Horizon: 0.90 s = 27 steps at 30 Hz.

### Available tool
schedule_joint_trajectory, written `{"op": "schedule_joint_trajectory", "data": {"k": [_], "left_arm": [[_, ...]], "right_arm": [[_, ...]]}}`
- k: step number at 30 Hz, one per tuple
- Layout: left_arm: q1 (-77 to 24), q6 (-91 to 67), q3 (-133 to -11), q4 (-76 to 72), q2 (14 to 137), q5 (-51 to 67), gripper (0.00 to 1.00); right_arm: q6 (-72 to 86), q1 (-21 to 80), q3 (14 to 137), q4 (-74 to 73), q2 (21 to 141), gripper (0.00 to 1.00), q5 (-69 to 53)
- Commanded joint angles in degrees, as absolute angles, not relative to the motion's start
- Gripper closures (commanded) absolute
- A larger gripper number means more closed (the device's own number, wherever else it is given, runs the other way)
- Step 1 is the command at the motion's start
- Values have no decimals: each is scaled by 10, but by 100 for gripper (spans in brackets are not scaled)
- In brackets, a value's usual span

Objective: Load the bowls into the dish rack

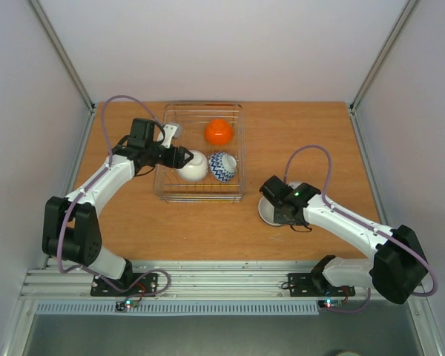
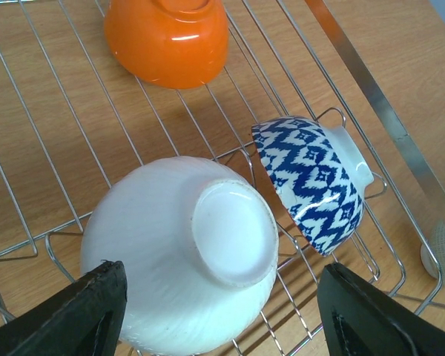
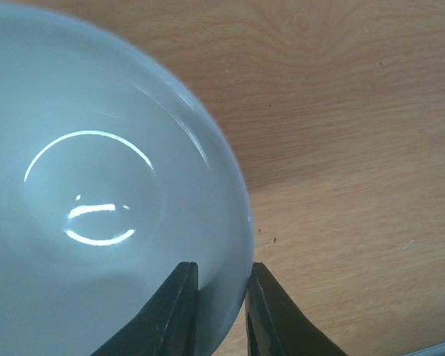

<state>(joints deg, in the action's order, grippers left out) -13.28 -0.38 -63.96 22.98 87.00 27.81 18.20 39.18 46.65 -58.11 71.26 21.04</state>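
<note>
Bowls: three sit in the dish rack (image 1: 200, 194), one on the desk (image 1: 319, 141).
- The orange bowl (image 1: 218, 131) is glossy and plain. It sits toward the far side of the rack, turned over with its foot up.
- The white bowl (image 1: 193, 165) is at the near left of the rack, mouth down and tipped. Its foot ring faces your left wrist camera.
- The blue-white zigzag bowl (image 1: 222, 166) is just to the right of the white one. It lies on its side against a wire loop.
- The pale bowl (image 1: 267, 213) stands mouth up on the bare desk, right of the rack and apart from it.

Views:
- The left wrist and top views both show the zigzag bowl's white foot, which points right, away from the white bowl. The left wrist view also shows the thin gap between those two bowls.
- The right wrist and top views both show the pale bowl's glazed inside.
- Only the top view shows the whole rack, its sides square with the desk edges.

The bowls are round, so none has a long axis.

Claws:
- Your left claw (image 2: 222, 268) stands wide open astride the white bowl. The right finger is clear of it, and I cannot tell whether the left finger touches.
- Your right claw (image 3: 221, 271) is closing on the pale bowl's rim, one finger inside and one outside.
</note>
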Motion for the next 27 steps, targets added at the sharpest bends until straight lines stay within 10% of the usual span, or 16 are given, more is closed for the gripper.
{"op": "schedule_joint_trajectory", "data": {"k": [1,7,27], "left_arm": [[-137,17,-657,227,870,277,29],[-138,18,-657,227,869,277,29],[-168,30,-693,280,824,309,27]], "right_arm": [[191,389,475,-595,701,82,236],[197,390,478,-612,678,99,254],[75,408,640,-540,639,99,302]]}}
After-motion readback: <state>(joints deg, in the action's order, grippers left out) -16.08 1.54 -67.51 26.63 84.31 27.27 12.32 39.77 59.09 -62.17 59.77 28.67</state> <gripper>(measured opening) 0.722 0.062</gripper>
